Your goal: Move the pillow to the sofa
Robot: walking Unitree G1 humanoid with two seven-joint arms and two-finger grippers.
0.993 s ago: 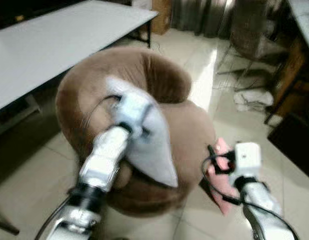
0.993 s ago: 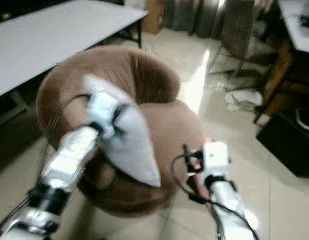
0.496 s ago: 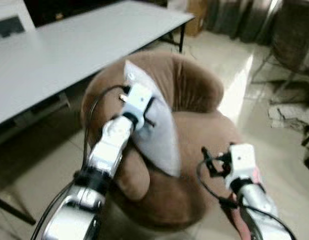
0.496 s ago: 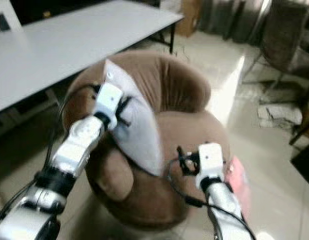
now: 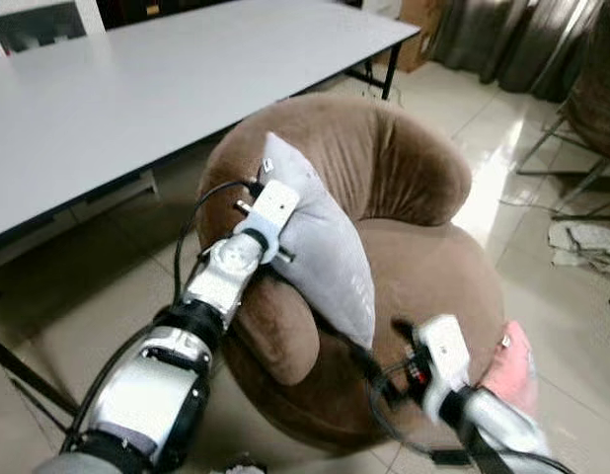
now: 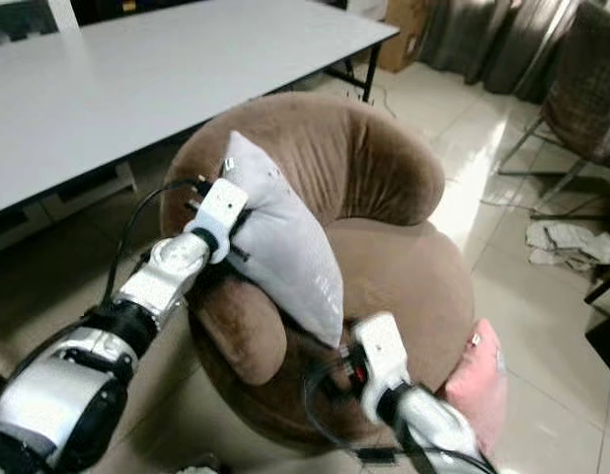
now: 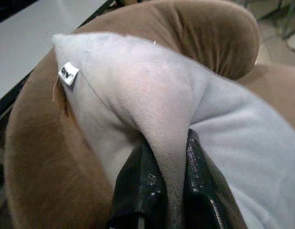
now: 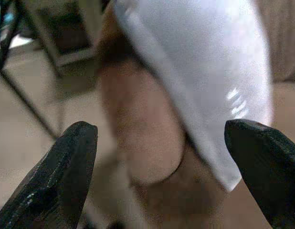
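Since a second before, the right gripper (image 8: 157, 162) had dropped low with fingers wide apart, while the left gripper (image 7: 162, 186) pinched only a fold of the soft grey pillow (image 5: 320, 247) over the round brown sofa (image 5: 423, 267), so the pillow might have slipped off the near arm.

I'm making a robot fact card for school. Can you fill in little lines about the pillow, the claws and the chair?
pillow: pale grey, tilted over the sofa's arm
sofa: round brown armchair
left claw: pinching a fold of the pillow
right claw: open, low by the sofa's front, pointing at the pillow's bottom corner
floor: pink cushion beside the sofa
behind: white table
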